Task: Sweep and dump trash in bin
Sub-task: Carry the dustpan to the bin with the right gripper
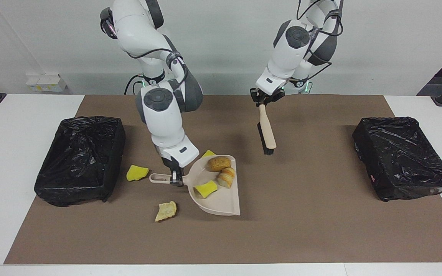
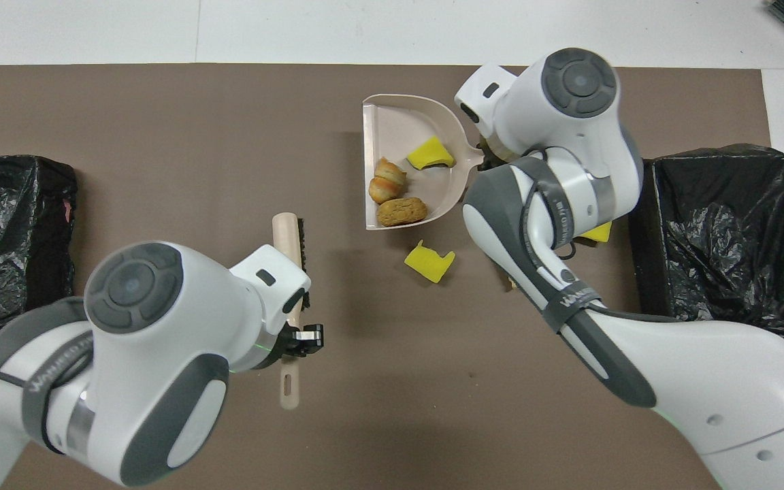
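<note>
My right gripper (image 1: 175,177) is shut on the handle of the beige dustpan (image 1: 221,199), which is held level well above the brown mat. The pan (image 2: 399,119) holds a golden-brown bread piece (image 1: 218,163), a striped bread piece (image 1: 226,177) and a yellow sponge chunk (image 1: 205,189). On the mat lie a yellow sponge (image 1: 208,153) just nearer the robots than the pan, another yellow sponge (image 1: 137,173) beside the handle, and a pale beige lump (image 1: 166,211). My left gripper (image 1: 262,100) is shut on the handle of the brush (image 1: 267,132), whose bristle end hangs down over the mat.
A bin lined with a black bag (image 1: 81,159) stands at the right arm's end of the table, close to the loose sponge. A second black-lined bin (image 1: 403,157) stands at the left arm's end. The brown mat (image 1: 301,214) covers the middle of the white table.
</note>
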Motion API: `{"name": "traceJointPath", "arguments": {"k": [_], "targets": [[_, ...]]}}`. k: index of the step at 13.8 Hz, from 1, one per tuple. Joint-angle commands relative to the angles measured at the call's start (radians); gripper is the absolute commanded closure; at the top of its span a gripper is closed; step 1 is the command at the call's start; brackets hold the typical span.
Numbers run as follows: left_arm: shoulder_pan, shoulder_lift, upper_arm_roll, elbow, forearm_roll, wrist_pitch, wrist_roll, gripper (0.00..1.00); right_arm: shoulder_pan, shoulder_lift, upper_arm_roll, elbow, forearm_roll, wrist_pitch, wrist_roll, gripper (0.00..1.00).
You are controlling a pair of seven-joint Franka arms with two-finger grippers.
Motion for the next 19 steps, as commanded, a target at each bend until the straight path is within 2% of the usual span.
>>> {"name": "traceJointPath", "arguments": {"k": [1, 4, 6, 10, 13, 15, 17, 19], "targets": [[-0.098, -0.019, 0.014, -0.164, -0.007, 0.191, -0.079, 1.0, -0.115, -0.093, 0.018, -0.05, 0.072, -0.067, -0.114, 1.0], [-0.152, -0.016, 0.013, -0.234, -0.007, 0.265, -0.076, 1.0, -0.244, -0.176, 0.016, -0.082, 0.077, -0.11, -0.22, 1.0], [-0.167, -0.013, 0.013, -0.278, -0.006, 0.318, -0.065, 1.0, -0.346, -0.23, 0.016, -0.139, 0.092, -0.103, -0.292, 1.0], [-0.181, 0.003, 0.014, -0.287, -0.006, 0.336, -0.018, 1.0, -0.558, -0.274, 0.015, -0.201, 0.12, -0.085, -0.553, 1.0], [-0.176, 0.004, 0.013, -0.287, -0.006, 0.329, -0.019, 1.0, -0.661, -0.38, 0.008, -0.402, 0.091, 0.075, -0.616, 1.0], [-0.175, 0.013, 0.013, -0.289, -0.006, 0.336, -0.025, 1.0, -0.661, -0.412, 0.004, -0.479, -0.01, 0.136, -0.608, 1.0], [-0.176, 0.035, 0.014, -0.286, -0.006, 0.339, -0.051, 1.0, -0.651, -0.411, 0.007, -0.481, -0.177, 0.17, -0.566, 1.0], [-0.18, 0.035, 0.014, -0.286, -0.006, 0.341, -0.09, 1.0, -0.638, -0.409, 0.01, -0.482, -0.292, 0.173, -0.506, 1.0]]}}
